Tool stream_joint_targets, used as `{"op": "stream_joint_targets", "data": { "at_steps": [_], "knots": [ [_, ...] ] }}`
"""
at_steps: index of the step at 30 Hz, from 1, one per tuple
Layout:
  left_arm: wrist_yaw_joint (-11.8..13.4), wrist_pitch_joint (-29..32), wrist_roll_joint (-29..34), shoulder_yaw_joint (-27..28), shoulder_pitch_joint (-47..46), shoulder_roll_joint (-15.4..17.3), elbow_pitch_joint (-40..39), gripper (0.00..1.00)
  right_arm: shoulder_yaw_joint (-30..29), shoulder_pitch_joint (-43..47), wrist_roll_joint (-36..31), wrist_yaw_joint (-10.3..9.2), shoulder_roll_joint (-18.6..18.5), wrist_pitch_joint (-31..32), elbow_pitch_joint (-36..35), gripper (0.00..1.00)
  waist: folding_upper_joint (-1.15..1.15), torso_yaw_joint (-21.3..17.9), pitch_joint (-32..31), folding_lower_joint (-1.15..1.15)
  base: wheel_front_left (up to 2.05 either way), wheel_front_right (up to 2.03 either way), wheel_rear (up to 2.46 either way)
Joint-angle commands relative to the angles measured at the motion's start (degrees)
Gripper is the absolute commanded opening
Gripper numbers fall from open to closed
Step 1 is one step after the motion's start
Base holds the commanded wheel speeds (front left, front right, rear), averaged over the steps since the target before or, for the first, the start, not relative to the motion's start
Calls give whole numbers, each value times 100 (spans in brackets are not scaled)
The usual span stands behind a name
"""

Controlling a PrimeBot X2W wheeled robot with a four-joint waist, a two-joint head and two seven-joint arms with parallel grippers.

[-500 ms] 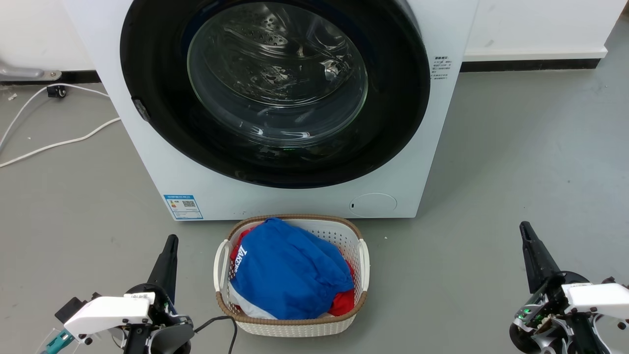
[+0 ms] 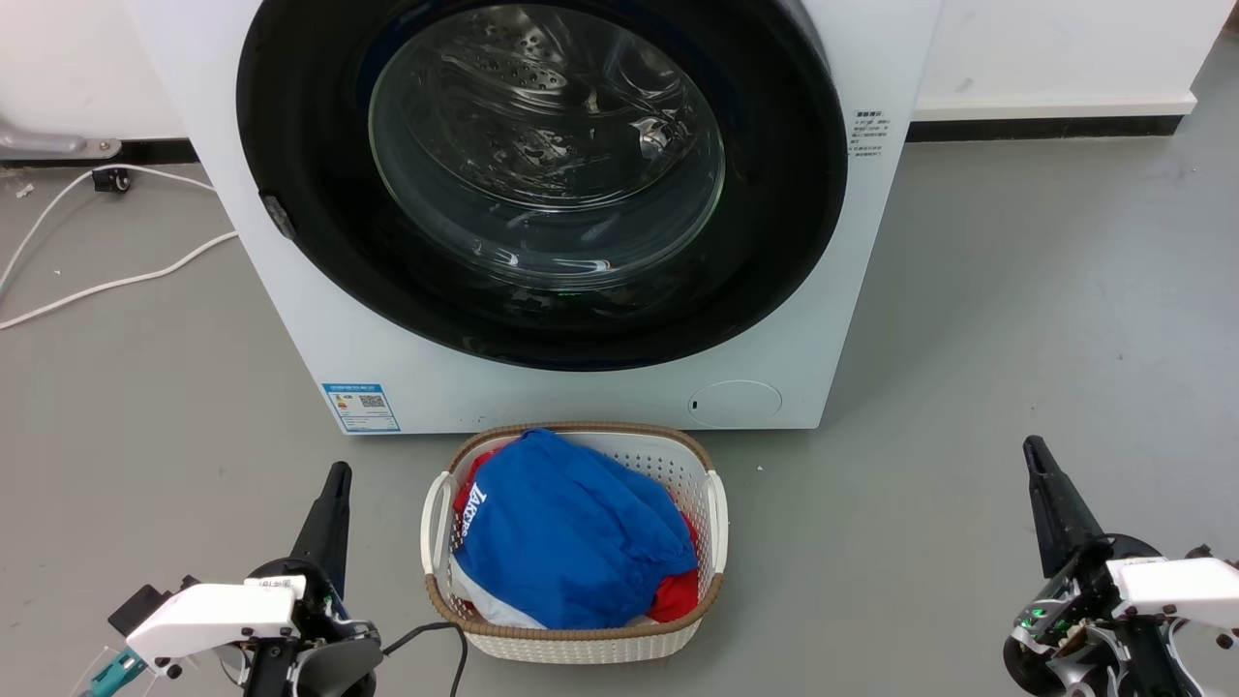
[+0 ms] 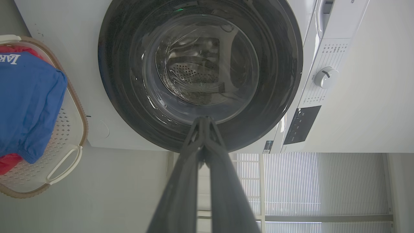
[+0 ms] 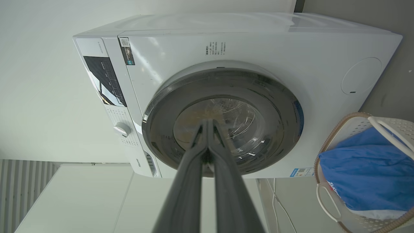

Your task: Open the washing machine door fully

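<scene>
The washing machine door (image 2: pixel 774 194) is seen flush on the washing machine (image 2: pixel 581 397), blue label (image 2: pixel 360 407) unreadable. Before it, over open floor (image 2: pixel 968 339), left tool (image 2: pixel 338 474) and right tool (image 2: pixel 1034 449) are pinched closed, empty.

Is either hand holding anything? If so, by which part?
Nothing held. The left hand and right hand are both shut on air, clear of the washing machine door.

No visible change; washing machine door (image 2: pixel 542 184), left gripper (image 2: pixel 338 474) and right gripper (image 2: pixel 1035 448) sit as before.
</scene>
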Motion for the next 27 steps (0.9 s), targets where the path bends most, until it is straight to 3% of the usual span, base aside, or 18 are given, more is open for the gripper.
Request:
{"op": "stream_joint_targets", "data": {
  "at_steps": [1, 7, 8, 18, 23, 27],
  "knots": [
    [-16, 18, 7, 18, -43, -4, 5, 0, -9, -59, -43, 17, 16, 11, 7, 0, 0, 0, 0, 0, 0, 0, 0],
    [-16, 22, 12, 22, -44, -7, 5, 0, -14, -60, -50, 17, 22, 19, 8, 0, 0, 0, 0, 0, 0, 0, 0],
    [1, 0, 1, 0, 7, -3, 18, 100, -8, 9, -1, 0, 7, 1, 14, 100, 0, 0, 0, 0, 0, 0, 0],
    [3, -232, 187, -183, 79, 13, -80, 100, 164, 182, -204, 0, 14, -238, -88, 100, 0, 5, 3, 0, 0, 0, 0],
    [2, -378, 783, -223, 73, 48, -226, 100, 175, 223, -677, 1, 20, -374, -203, 100, 0, 14, 6, 0, 0, 0, 0],
    [1, -480, 1470, -296, 71, 76, -408, 100, 234, 249, -1457, 1, 6, -474, -335, 100, 0, 22, 7, 0, 0, 0, 0]
  ]
}}
